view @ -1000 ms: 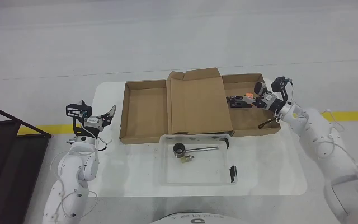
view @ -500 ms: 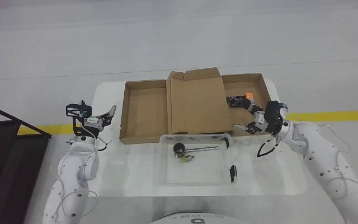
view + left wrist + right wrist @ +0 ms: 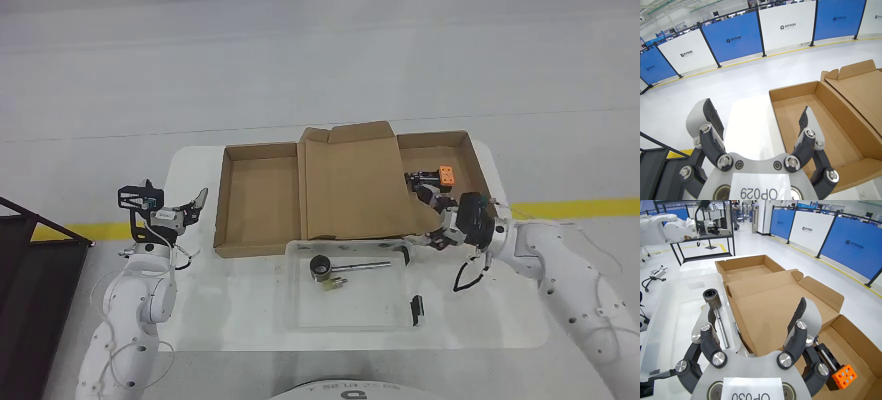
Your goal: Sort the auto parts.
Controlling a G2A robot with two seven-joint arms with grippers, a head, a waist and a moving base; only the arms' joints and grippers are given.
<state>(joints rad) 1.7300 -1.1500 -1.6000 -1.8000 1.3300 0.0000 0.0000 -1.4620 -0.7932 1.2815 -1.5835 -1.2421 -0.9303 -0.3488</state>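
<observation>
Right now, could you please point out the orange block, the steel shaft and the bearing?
orange block (image 3: 845, 375): right wrist view, holed face.
steel shaft (image 3: 722, 329): right wrist view, mid-length.
bearing (image 3: 712, 301): right wrist view, side wall.

It was a factory-style robotics hall: blue and white partition panels (image 3: 734, 43) on black posts fenced the bay, yellow lines (image 3: 580, 207) crossed a pale glossy floor (image 3: 745, 81), and another white robot arm (image 3: 676, 228) sat beside a black equipment rack (image 3: 702, 238).

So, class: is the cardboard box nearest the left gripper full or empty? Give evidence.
Empty: the cardboard box beside the left gripper shows only bare floor inside.
</observation>
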